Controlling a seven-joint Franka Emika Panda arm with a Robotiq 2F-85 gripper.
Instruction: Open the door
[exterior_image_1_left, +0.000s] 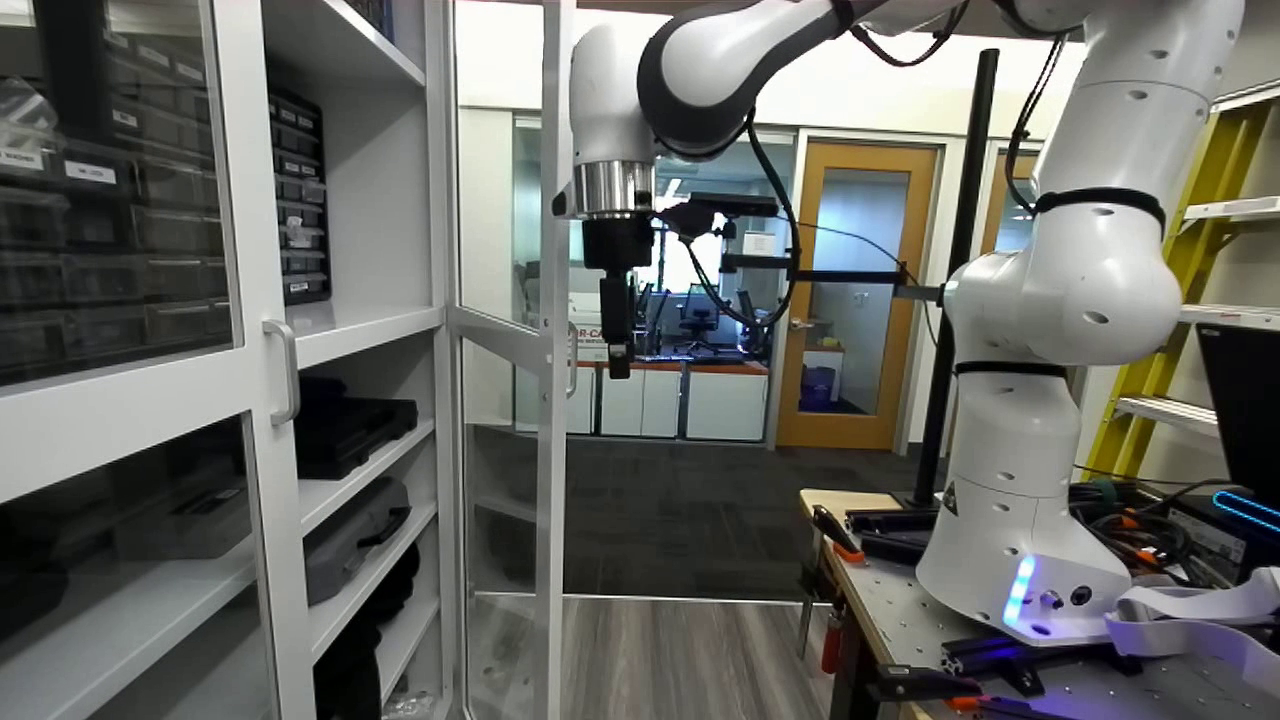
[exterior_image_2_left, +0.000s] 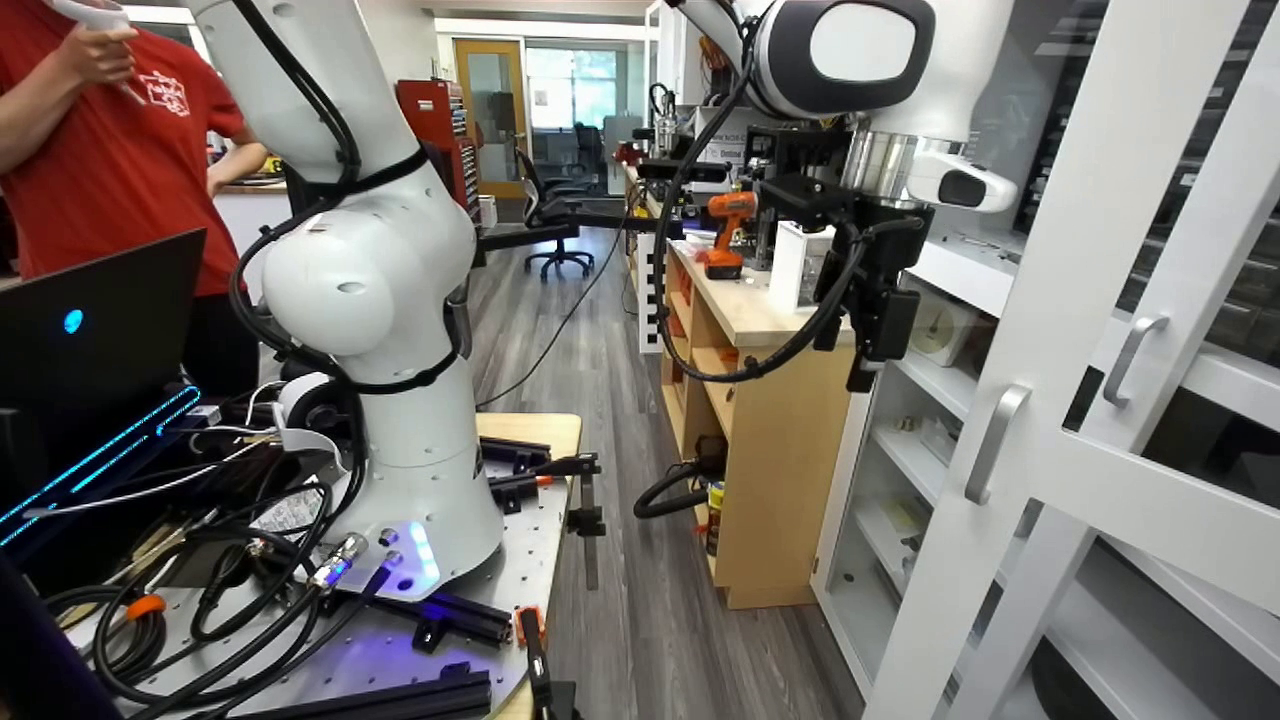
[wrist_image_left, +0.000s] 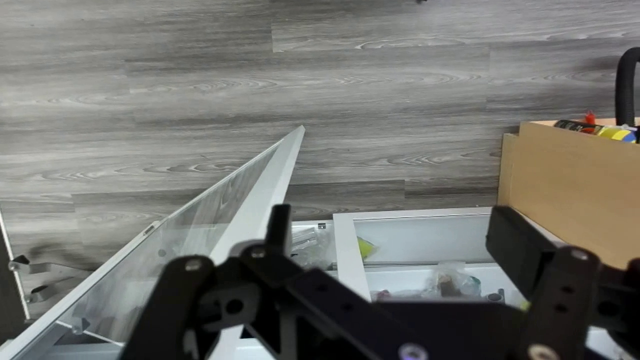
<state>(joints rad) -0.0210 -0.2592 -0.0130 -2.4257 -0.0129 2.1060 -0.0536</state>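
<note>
The door (exterior_image_1_left: 553, 420) is a narrow glass panel in a white frame. It stands swung out from the cabinet, and its outer face (exterior_image_2_left: 1065, 300) shows in an exterior view. Its white handle (exterior_image_2_left: 997, 445) is near the free edge; it also shows in an exterior view (exterior_image_1_left: 573, 360). My black gripper (exterior_image_1_left: 619, 362) points down just past the free edge, with its tips near handle height; it also shows in an exterior view (exterior_image_2_left: 865, 355). In the wrist view the gripper (wrist_image_left: 392, 220) has fingers wide apart and empty. One finger overlaps the door's frame (wrist_image_left: 265, 190); contact cannot be told.
The wider glass door (exterior_image_1_left: 130, 410) stands beside the cabinet opening. Shelves there hold a grey case (exterior_image_1_left: 355, 540) and a black case (exterior_image_1_left: 350, 440). A wooden bench (exterior_image_2_left: 785, 480) stands beyond the cabinet. A person in a red shirt (exterior_image_2_left: 110, 180) stands behind the robot's table (exterior_image_2_left: 535, 640).
</note>
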